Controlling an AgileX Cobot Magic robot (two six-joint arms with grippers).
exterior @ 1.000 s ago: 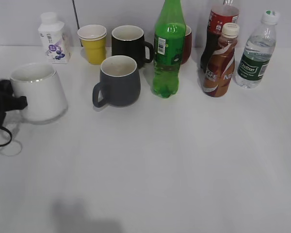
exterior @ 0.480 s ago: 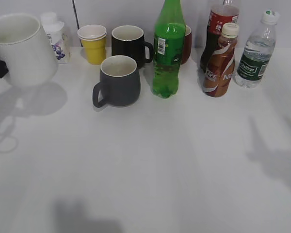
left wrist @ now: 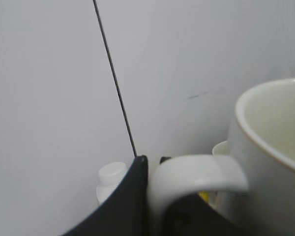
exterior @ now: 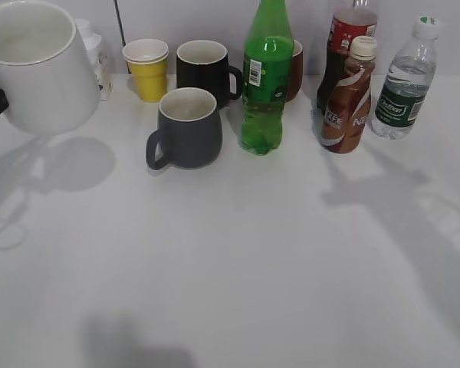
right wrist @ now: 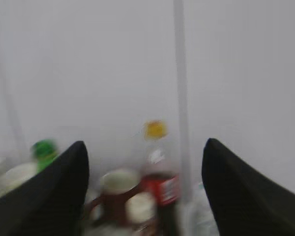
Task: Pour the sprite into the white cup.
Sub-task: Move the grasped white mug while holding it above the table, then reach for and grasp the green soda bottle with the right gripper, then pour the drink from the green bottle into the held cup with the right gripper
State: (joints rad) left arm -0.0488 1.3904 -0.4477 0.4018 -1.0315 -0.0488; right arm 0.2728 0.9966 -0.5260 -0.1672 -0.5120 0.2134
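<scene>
The white cup sits at the upper left of the exterior view, lifted clear of the table; its shadow lies on the tabletop below and to the right of it. The cup is upright with its mouth open to the camera. The left gripper is clamped on the cup's handle: in the left wrist view, at the lower centre of the frame, one dark finger lies against the outer side of the white handle loop, and a second dark part shows under the loop. In the exterior view only a small dark piece of this gripper shows, at the left edge.

The sprite stands upright on the table at upper centre of the exterior view, its top cut off by the frame edge. No gripper touches it. Just to its left is a dark grey mug, with a black mug and a yellow paper cup behind that. To its right stand a brown coffee bottle, a red-labelled bottle and a clear water bottle. A small white bottle is partly hidden behind the white cup.

The right gripper shows in the blurred right wrist view with its two dark fingers spread wide apart and nothing between them; the bottles lie far beyond. It does not appear in the exterior view.
</scene>
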